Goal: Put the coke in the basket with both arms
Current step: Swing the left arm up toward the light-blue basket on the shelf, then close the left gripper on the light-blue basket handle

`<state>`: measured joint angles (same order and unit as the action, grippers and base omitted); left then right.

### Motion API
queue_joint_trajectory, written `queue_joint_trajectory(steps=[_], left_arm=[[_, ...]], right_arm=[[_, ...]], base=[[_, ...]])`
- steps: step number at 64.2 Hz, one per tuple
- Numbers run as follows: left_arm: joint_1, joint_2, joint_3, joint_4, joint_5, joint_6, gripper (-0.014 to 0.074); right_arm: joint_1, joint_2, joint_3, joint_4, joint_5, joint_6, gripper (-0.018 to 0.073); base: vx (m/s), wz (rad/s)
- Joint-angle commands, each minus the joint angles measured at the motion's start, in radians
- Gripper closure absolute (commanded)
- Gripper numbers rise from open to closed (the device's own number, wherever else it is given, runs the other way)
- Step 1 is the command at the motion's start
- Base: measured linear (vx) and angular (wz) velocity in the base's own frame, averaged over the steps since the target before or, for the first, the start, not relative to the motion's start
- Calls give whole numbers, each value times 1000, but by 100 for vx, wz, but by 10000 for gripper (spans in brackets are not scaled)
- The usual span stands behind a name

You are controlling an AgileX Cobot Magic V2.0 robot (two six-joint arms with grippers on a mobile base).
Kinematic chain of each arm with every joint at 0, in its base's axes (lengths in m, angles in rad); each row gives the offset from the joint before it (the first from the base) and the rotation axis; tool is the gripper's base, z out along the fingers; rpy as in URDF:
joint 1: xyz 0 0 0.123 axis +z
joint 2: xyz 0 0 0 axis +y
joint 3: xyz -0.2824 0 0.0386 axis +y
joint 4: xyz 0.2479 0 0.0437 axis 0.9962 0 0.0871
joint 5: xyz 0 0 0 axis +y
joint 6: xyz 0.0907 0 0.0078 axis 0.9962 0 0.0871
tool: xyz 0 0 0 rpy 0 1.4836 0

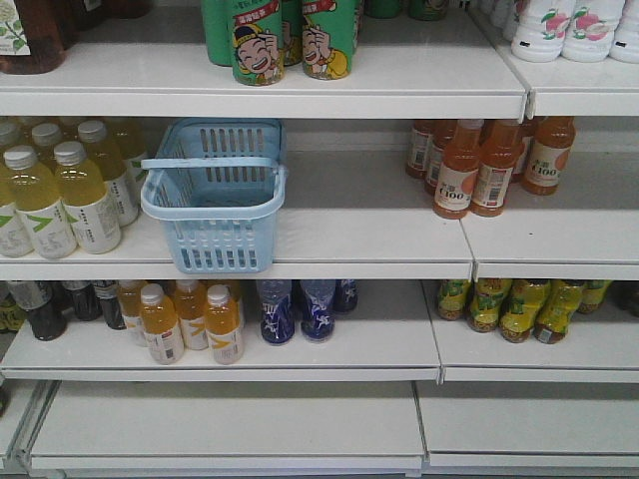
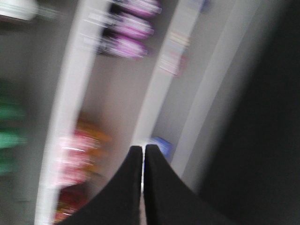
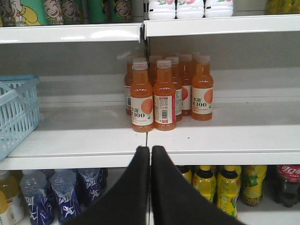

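The light blue slotted basket stands on the middle shelf, its handle lying across the top; its wall also shows at the left edge of the right wrist view as the basket. A coke shows at the lower right of the right wrist view. My right gripper is shut on nothing, level with the middle shelf's front edge, to the right of the basket. My left gripper is shut and empty, in a blurred, tilted view of other shelves. Neither arm shows in the front view.
Orange juice bottles stand on the middle shelf to the right of the basket, pale yellow bottles to its left. Green cans sit above. Blue bottles and yellow bottles fill the shelf below. A dark cola bottle stands low right.
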<state>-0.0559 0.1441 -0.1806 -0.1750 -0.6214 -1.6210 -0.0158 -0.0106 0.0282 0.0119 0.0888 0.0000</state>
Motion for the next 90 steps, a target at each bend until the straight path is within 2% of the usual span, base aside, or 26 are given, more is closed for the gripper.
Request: queue_joint_trajectory(steps=[1, 7, 11, 17, 24, 31, 38, 51, 59, 71, 77, 82, 90], left_arm=[[-3, 81, -171, 262, -173, -42, 603], [-3, 178, -304, 432, -99, -17, 603], [-3, 253, -364, 528, -2, -21, 603], [-3, 365, -390, 572, 104, -26, 602], [-2, 512, -386, 574, 134, -27, 598], [-3, 681, -386, 571, 20, -57, 595], [-3, 851, -387, 570, -186, -115, 594], [-3, 1160, -387, 571, -450, -134, 573], [-3, 1324, -402, 570, -587, -154, 454], [-3, 1514, -485, 563, -620, -293, 55], [-3, 1602, -547, 565, -618, -310, -78], [-3, 1654, -604, 572, -618, -314, -123], [-3, 1740, -699, 574, -611, -317, -111]], right_arm=[[-3, -13, 8, -3, -71, 0, 564], [-3, -13, 8, -3, -71, 0, 564], [-3, -13, 8, -3, -71, 0, 564], [-3, -13, 8, -3, -71, 0, 564], [-3, -13, 8, -3, -71, 0, 564], [-3, -13, 8, -3, -71, 0, 564], [-3, -13, 8, -3, -72, 0, 564], [-3, -13, 8, -3, -71, 0, 564], [-3, -13, 8, -3, -71, 0, 564], [-3, -13, 8, -3, -71, 0, 564], [-3, -13, 8, -3, -71, 0, 564], [-3, -13, 8, -3, -71, 0, 564], [-3, -13, 8, -3, -71, 0, 564]], base=[[0, 0], [0, 0], [0, 0], [0, 0], [0, 0], [0, 0], [0, 0], [0, 0], [0, 0], [0, 0], [0, 0], [0, 0], [0, 0]])
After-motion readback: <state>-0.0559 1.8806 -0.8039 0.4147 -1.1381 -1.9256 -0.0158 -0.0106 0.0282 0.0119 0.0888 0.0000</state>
